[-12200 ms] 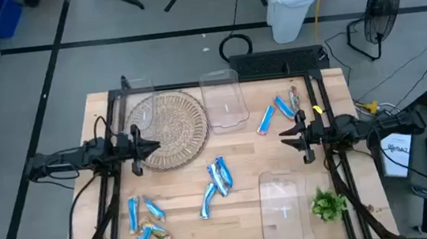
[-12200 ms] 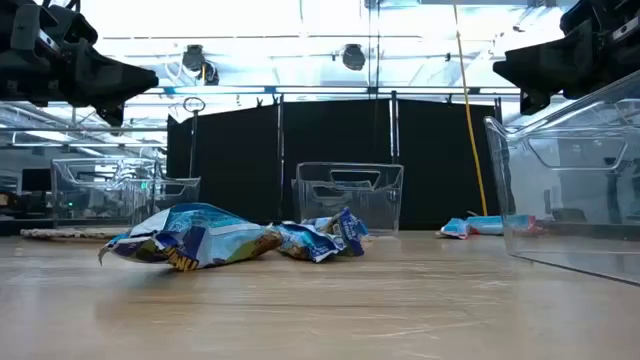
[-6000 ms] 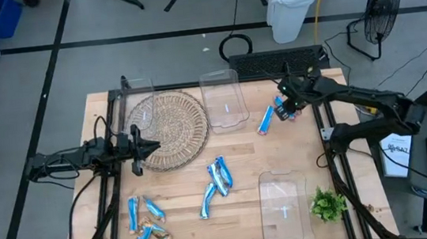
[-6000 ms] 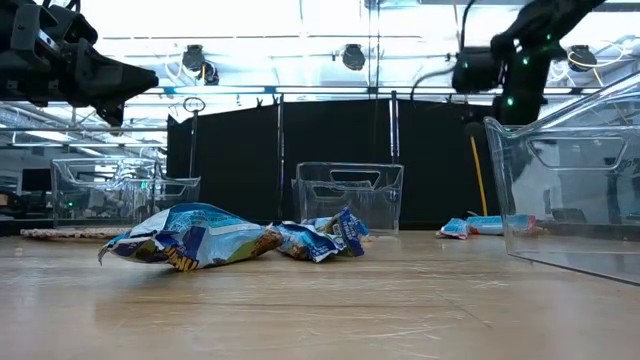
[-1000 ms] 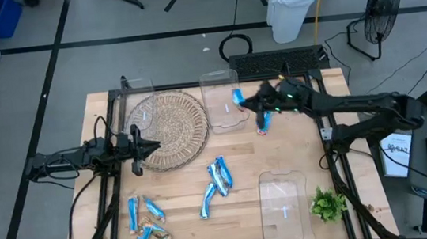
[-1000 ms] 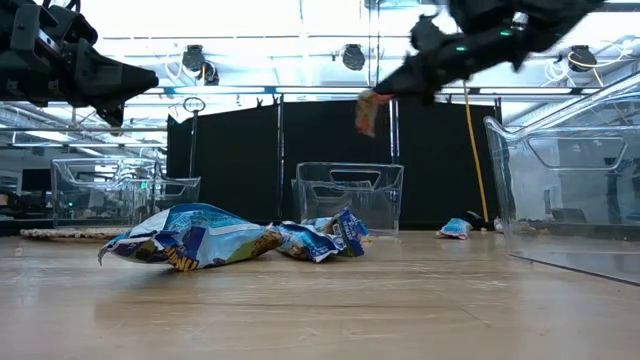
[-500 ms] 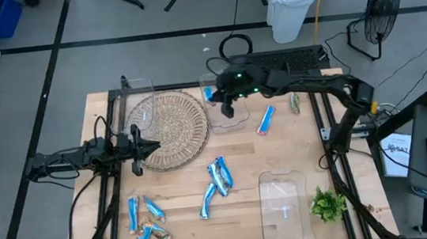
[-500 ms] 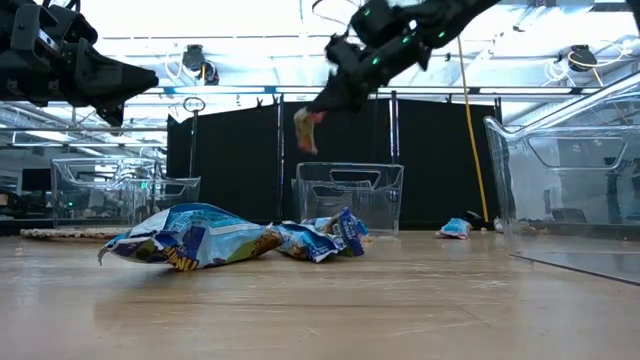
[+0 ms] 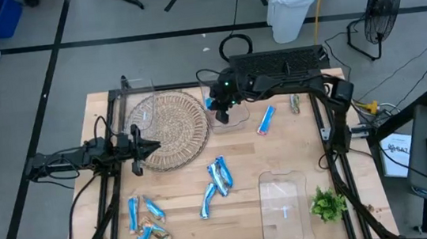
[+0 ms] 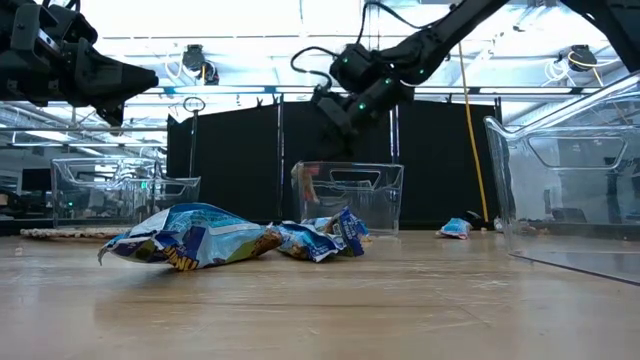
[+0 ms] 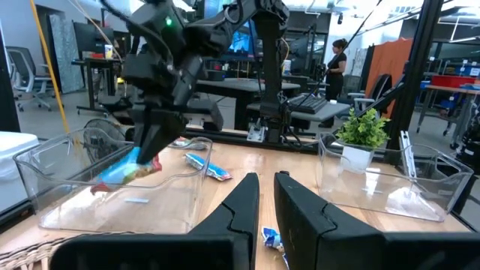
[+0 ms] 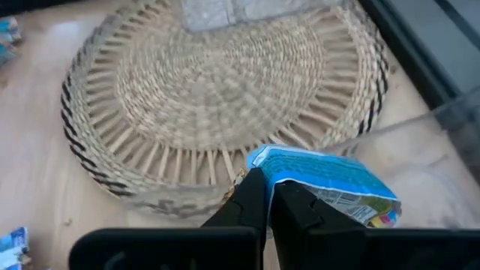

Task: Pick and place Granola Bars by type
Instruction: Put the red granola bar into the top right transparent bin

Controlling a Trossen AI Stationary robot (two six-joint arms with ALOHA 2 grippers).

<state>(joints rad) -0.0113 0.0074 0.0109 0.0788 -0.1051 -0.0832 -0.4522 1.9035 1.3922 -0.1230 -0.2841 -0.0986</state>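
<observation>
One blue-wrapped granola bar (image 12: 330,186) sits pinched in the right hand (image 9: 221,109), whose fingers are closed on one end of the wrapper. Hand and bar hang inside the clear bin (image 9: 223,101) beside the round wicker mat (image 9: 168,129), low over the bin's mat-side wall. The low view shows the bar dangling below the bin's rim.

Step in hand, as I judge it: the drop. To do it well:
- keep the bar wholly inside the bin's walls before letting go; it hangs close to the wall nearest the mat and could catch the rim or slide out onto the wicker
- shift a little toward the bin's middle, then open
- lift straight up afterwards so the fingers do not drag the light bin

Left hand (image 9: 146,145) waits at the mat's near edge, fingers nearly together and empty.

Other bars, placed from the bin:
- one blue bar (image 9: 266,119) just beside it on the tabletop (image 9: 189,193)
- a brownish bar (image 9: 295,104) farther out that side
- a blue cluster (image 9: 216,183) well toward the front
- more bars (image 9: 145,222) at the front corner on the mat's side
</observation>
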